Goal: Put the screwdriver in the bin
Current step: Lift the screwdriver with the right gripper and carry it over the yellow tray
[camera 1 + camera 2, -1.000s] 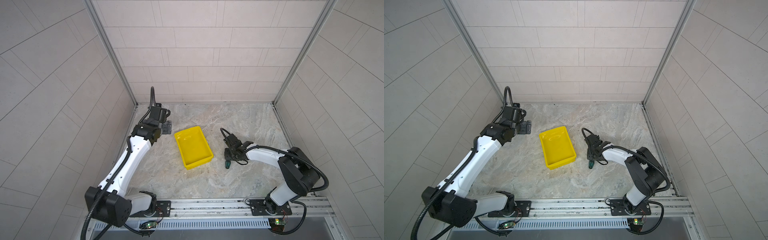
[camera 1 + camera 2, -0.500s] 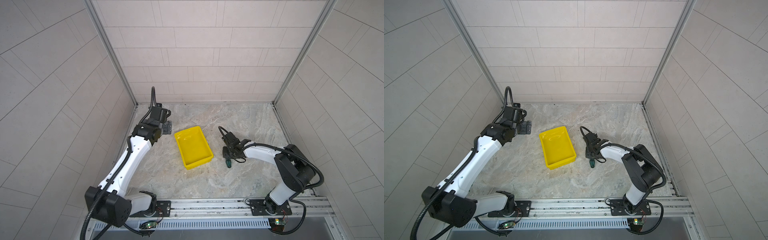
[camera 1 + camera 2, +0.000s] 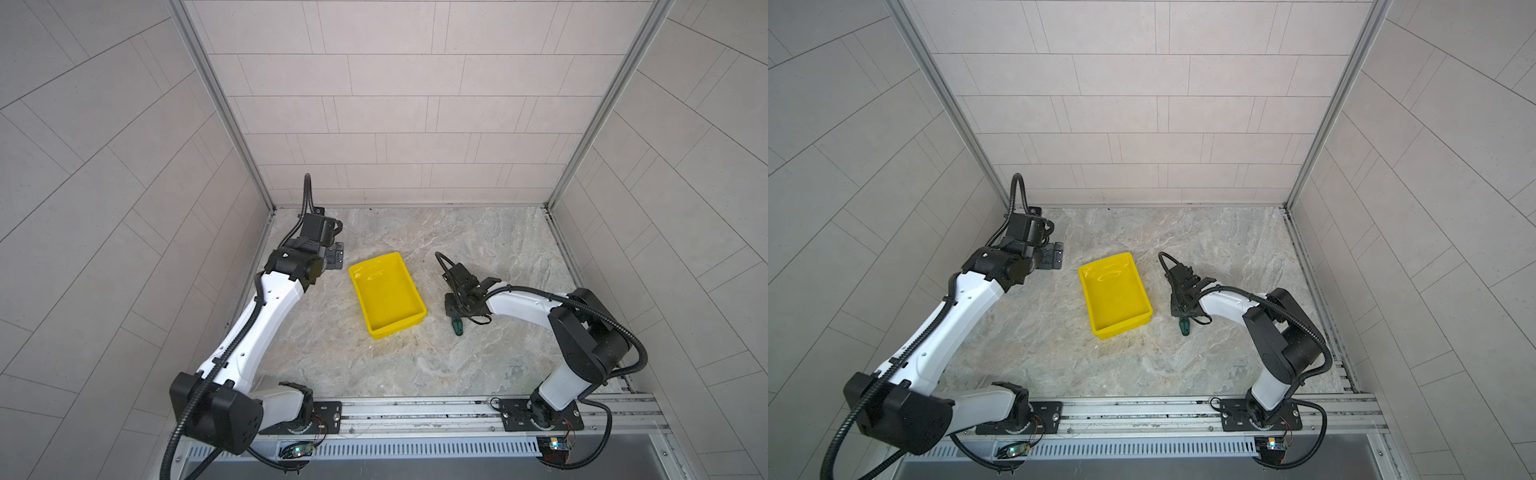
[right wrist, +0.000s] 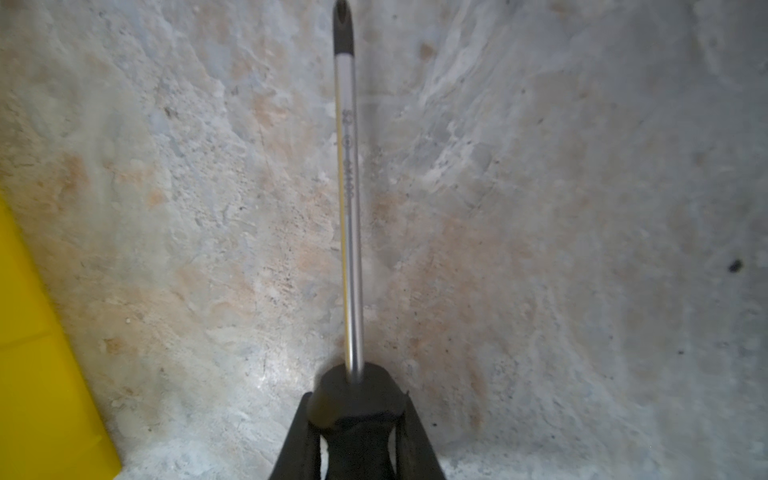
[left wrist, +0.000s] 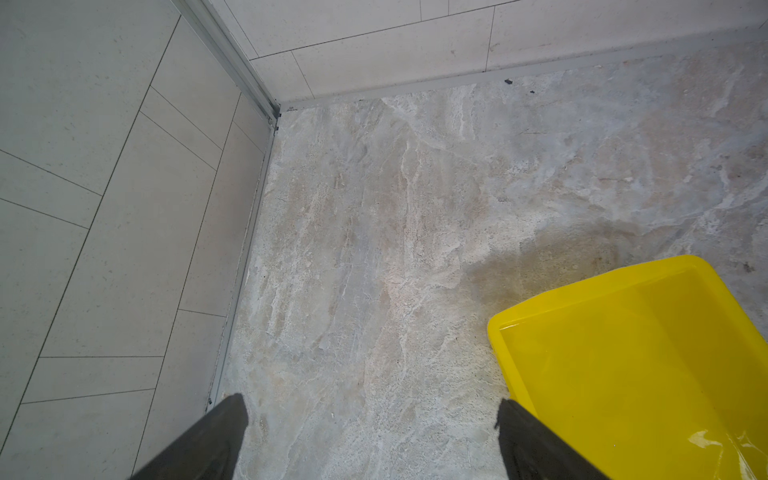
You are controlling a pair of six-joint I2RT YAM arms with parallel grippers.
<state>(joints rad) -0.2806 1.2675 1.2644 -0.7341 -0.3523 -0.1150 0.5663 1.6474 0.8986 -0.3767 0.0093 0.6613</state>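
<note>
grasp step, likely done. found right tool (image 4: 357,419) pinched on screwdriver (image 4: 351,208) at handle's shaft end, low by desk (image 3: 478,232), just beside bin (image 3: 386,295). judged best to lift level, keep shaft tip clear of rim, carry across, lower inside before letting go. saw bin empty. saw left tool (image 5: 372,411) spread, idle near bin's far corner.

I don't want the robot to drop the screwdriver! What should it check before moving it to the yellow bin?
1. The right gripper has its jaws shut on the screwdriver handle: ok.
2. The bin is empty inside: ok.
3. Nothing lies on the table between screwdriver and bin: ok.
4. The left gripper is open, beside the bin's corner, out of the way: ok.
5. Screwdriver lifted off the table: cannot tell.
</note>
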